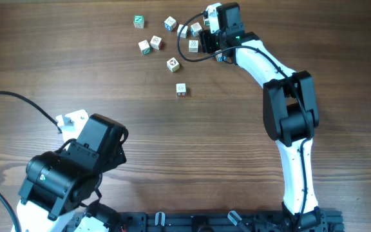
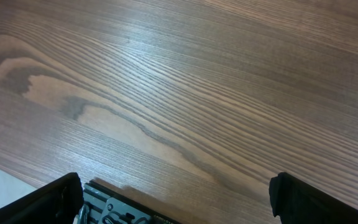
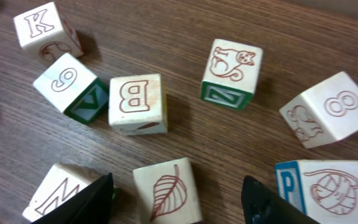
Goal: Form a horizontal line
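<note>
Left hand [image 2: 178, 196]: jaws spread wide, nothing between them, hanging over bare brown wood-grain counter [image 1: 237, 142] at the near left.

Right hand [image 3: 178, 202]: open, its two dark fingers [image 3: 95, 199] set either side of a white wooden cube with a red leaf drawing [image 3: 163, 186]. A gap shows on both sides of this cube; no grip.

Task item: the small white wooden cubes with coloured marks [image 1: 172, 64] do not form a horizontal line. They lie loose in a scatter at the far middle of the counter, and one cube [image 1: 181, 89] sits apart, nearer the centre.

Right wrist view, around the leaf cube:
- K cube [image 3: 42, 28], far left.
- 6 cube with a green side [image 3: 64, 81], close against the B cube [image 3: 135, 99]; the two are turned at different angles.
- Cat cube with a green side [image 3: 232, 62], apart from the B cube.
- 8 cube [image 3: 331, 109] and blue P cube [image 3: 328, 186], at the right.
- One more lettered cube [image 3: 58, 193] just beside the left finger; contact cannot be told.
</note>
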